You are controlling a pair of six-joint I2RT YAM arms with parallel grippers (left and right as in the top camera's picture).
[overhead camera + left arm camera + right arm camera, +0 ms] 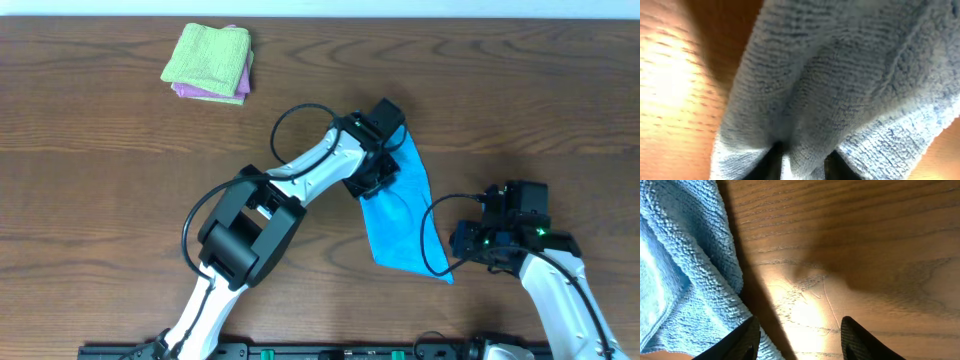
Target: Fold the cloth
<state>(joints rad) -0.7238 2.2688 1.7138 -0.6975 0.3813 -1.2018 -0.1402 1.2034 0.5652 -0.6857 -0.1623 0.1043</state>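
Note:
A blue cloth (400, 215) lies in a long, bunched strip on the wooden table, running from upper centre down to the right. My left gripper (385, 150) is at its upper end and shut on the cloth; in the left wrist view the cloth (840, 80) fills most of the frame and a fold is pinched between the dark fingers (800, 162). My right gripper (470, 240) is open just right of the cloth's lower end. In the right wrist view its fingers (800, 335) straddle bare wood, with the cloth (685, 280) beside the left finger.
A stack of folded cloths, green (208, 55) on top of purple (205, 93), sits at the back left of the table. Black cables loop near both arms.

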